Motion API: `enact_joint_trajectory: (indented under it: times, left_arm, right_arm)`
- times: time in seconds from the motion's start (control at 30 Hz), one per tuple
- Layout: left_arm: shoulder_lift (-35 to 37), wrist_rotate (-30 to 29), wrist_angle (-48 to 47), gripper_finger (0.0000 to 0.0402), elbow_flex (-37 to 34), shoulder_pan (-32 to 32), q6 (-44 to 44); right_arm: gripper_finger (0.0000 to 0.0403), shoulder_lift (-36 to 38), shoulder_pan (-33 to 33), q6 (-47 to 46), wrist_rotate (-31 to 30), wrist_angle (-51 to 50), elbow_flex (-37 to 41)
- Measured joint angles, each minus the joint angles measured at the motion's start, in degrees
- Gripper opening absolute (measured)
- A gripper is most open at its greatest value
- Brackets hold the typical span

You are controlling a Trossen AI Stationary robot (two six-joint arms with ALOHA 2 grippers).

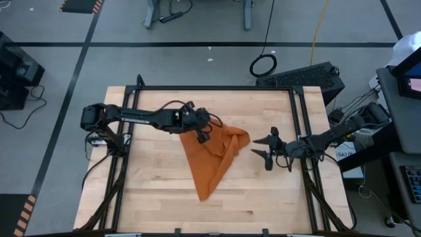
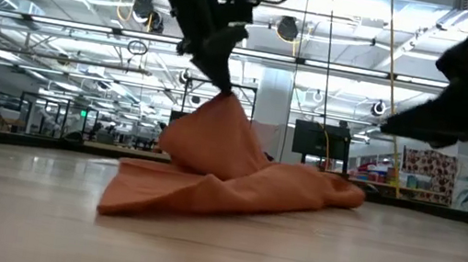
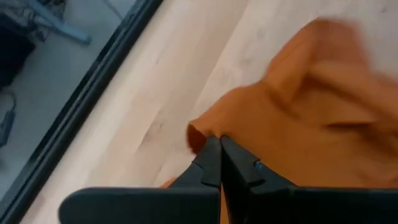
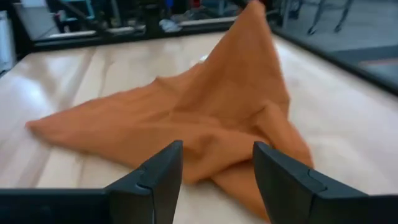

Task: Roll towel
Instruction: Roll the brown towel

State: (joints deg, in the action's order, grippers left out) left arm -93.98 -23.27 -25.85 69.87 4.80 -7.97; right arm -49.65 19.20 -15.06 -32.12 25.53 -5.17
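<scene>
The left pincer [image 1: 200,135] is clenched on a pinched corner of the towel [image 1: 212,158], lifting that soft rust cloth into a peak. The rest drapes in crumpled folds on the pale wooden counter [image 1: 151,191], tapering to a point. Right of the towel, the right pincer [image 1: 268,150] hovers released, just beside its edge.

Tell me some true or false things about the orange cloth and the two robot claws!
1. The left gripper is pinching the towel and lifting a corner. True.
2. The right gripper is holding the towel too. False: it is open and beside the towel, not touching it.
3. The whole towel lies flat on the table. False: one part is pulled up into a peak.
4. The towel is rolled up. False: it is spread and crumpled.
</scene>
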Motion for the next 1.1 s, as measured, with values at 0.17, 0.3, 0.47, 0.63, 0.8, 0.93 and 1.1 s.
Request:
enact_joint_trajectory:
  times: [0.17,0.3,0.47,0.63,0.8,0.93,1.1]
  left_arm:
    - [1.85,1.79,-0.16,0.0,0.05,-0.87,-0.2]
    - [1.93,2.21,0.1,0.0,0.05,-2.72,1.1]
    - [1.95,2.21,0.08,0.0,0.05,-3.63,2.39]
    - [1.95,2.19,0.82,0.0,0.06,-4.95,2.88]
    - [1.95,2.17,0.9,0.0,0.04,-6.66,4.11]
    - [1.95,1.92,-0.75,0.0,0.04,-7.63,1.8]
    - [1.95,-1.11,-2.22,0.0,0.04,-8.32,-0.29]
  right_arm:
    - [0.0185,-0.01,-3.54,4.07,0.78,0.03,-2.2]
    - [0.0185,-0.77,-5.56,5.14,2.57,0.34,-3.55]
    - [0.0185,-8.0,-8.1,3.23,5.03,0.38,-9.98]
    - [0.0185,-19.46,-13.69,9.46,6.24,-1.13,-18.45]
    - [0.0185,-29.19,-23.35,10.37,20.1,-4.6,-24.59]
    - [0.0185,-33.06,-26.68,11.06,26.17,-7.21,-25.9]
    - [0.0185,-35.98,-28.99,16.19,26.34,-6.34,-25.94]
